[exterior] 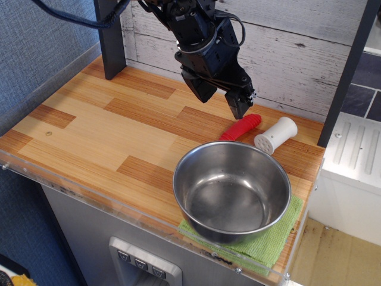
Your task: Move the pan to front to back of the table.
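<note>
Pan [232,192] parked at five o'clock on the counter [89,128], front right corner, resting on a green cloth [275,243]; not yet grasped.

Single view only: gripper [219,98] hanging at twelve o'clock above the pan, well apart, released and empty, fingers spread and pointing down, wrist tilted toward the back wall. Likely trouble: slick rolled rim slipping from a shallow pinch; cloth dragging along under a pushed pan; red-handled utensil [240,127] and white shaker [275,135], lying just behind the pan at one o'clock, blocking the rearward path and getting knocked over.
</note>
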